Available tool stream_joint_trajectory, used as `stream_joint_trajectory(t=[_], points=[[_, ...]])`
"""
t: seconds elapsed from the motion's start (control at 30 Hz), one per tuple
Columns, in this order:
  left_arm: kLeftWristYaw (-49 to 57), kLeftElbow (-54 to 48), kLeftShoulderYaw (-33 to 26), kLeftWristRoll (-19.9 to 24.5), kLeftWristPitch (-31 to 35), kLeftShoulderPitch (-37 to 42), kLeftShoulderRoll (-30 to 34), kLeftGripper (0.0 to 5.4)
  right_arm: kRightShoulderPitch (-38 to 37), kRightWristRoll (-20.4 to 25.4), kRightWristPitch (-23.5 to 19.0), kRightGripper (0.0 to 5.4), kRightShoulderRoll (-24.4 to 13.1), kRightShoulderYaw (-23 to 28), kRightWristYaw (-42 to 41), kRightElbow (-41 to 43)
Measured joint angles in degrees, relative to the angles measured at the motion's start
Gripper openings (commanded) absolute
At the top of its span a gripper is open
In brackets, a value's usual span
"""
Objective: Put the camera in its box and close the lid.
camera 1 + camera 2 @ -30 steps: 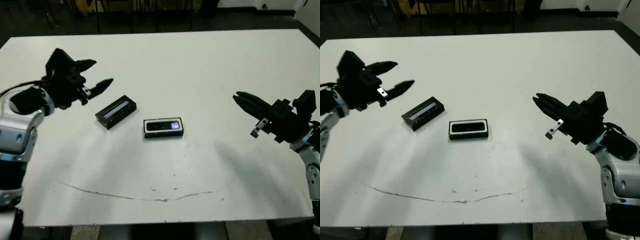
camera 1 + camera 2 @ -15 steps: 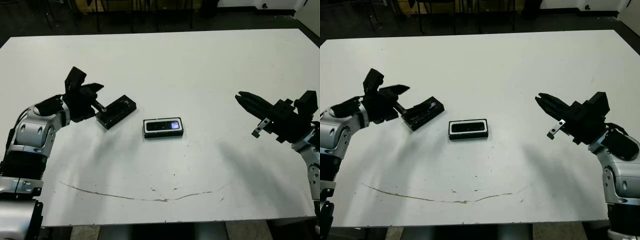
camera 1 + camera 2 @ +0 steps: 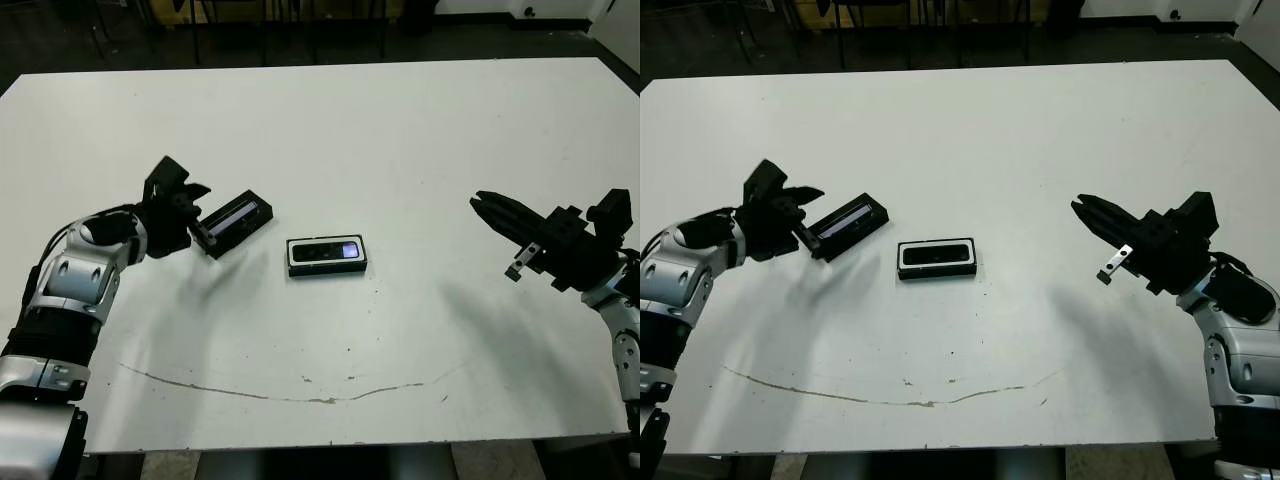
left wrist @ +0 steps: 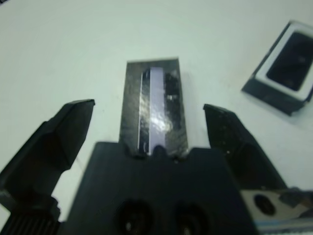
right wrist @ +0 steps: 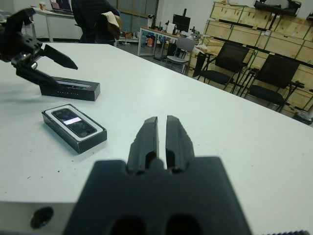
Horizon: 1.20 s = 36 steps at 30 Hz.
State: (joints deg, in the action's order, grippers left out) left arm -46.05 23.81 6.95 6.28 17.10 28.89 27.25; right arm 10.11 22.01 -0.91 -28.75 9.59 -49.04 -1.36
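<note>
Box (image 3: pixel 327 256) sits mid-table (image 3: pixel 400 130), camera (image 3: pixel 328 251) inside. Lid (image 3: pixel 233 224) lies just left of it, between the spread, released fingers of the left gripper (image 4: pixel 151 125). Right gripper (image 3: pixel 492 211), clenched empty, hovers well apart.

A white table (image 3: pixel 400 130) fills most of the head views, with a thin dark curved scuff (image 3: pixel 290 395) across its lower middle. Beyond its far edge, along the top of the frame, lies dim floor with dark chair legs (image 3: pixel 270 20). In the right wrist view the room opens out: black office chairs (image 5: pixel 274 78) stand at the upper right, stacked wooden crates (image 5: pixel 244 32) line the wall behind them, a desk with a monitor (image 5: pixel 181 22) sits at upper centre, and a person in dark clothes (image 5: pixel 95 19) sits at the upper left.
</note>
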Motion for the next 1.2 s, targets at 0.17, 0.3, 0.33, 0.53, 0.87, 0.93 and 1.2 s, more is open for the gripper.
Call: stream_joint_trajectory(t=[0.17, 0.3, 0.33, 0.53, 0.87, 0.93, 1.2], points=[[-1.66, 2.41, 1.77, -1.85, -3.15, 0.06, -0.01, 5.38, -0.15, 0.16, -0.41, 0.00, 0.00, 0.00, 0.03, 0.31], [-1.92, 4.55, 2.44, -3.31, -7.04, 0.09, -0.05, 5.38, -0.69, 0.23, -2.41, 0.00, -0.02, -0.02, 0.20, 1.14], [-1.91, 5.12, 2.41, -3.30, -7.26, 0.19, -0.10, 5.38, -0.97, 0.23, -2.73, 0.00, -0.03, -0.03, 0.25, 1.49], [-1.26, 8.23, 1.99, -3.28, -7.65, 1.06, -0.18, 5.38, -1.54, 1.10, -3.32, 0.00, -0.05, 0.03, 0.04, 2.49], [0.32, 9.77, 2.09, -3.30, -7.20, 1.62, -0.49, 5.38, -1.54, 1.93, -3.95, 0.00, -0.45, 0.01, -0.29, 2.50], [0.30, 10.34, 1.66, -2.66, -5.92, 1.99, -0.99, 5.38, -1.54, 1.88, -3.95, 0.00, -0.62, 0.01, -0.31, 2.50], [-2.32, 11.90, -0.05, -0.14, -4.62, 2.02, -2.56, 4.15, -1.51, 1.57, -3.17, 0.00, -1.01, 0.00, -0.50, 2.28]])
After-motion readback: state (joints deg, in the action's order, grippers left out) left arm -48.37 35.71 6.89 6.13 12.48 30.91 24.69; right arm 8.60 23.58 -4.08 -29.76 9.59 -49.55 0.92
